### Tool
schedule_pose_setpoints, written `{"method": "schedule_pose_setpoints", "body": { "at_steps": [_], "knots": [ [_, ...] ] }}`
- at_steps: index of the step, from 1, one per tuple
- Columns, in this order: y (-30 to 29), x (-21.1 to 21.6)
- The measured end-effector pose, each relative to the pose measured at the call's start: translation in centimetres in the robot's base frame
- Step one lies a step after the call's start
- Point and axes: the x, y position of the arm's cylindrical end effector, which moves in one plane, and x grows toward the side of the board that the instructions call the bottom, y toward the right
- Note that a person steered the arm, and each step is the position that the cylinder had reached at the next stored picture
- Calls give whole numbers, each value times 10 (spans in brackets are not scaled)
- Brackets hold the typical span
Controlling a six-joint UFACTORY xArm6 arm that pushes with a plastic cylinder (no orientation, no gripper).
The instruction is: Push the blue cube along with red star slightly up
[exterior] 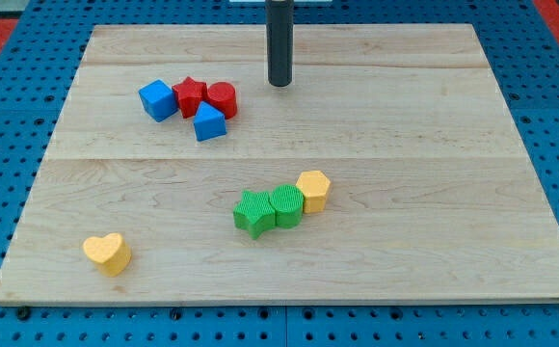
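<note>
Blue cube [157,100] sits at the board's [434,193] upper left, touching the red star [191,95] on its right. A red cylinder [222,99] and a blue triangular block [209,123] crowd the star's right and lower right. My tip [279,83], a bare rod without fingers, stands apart, right of this cluster.

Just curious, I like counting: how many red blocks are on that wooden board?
2. The red star sits between the blue cube and the red cylinder, which is on its right. None seem hidden.
</note>
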Motion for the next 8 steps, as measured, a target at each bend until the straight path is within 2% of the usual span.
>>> {"method": "schedule_pose_setpoints", "body": {
  "at_steps": [1,2,3,4,5,8],
  "knots": [
    [25,19],
    [17,49],
    [5,51],
    [-17,81],
    [-82,84],
    [-112,40]
  ]
}}
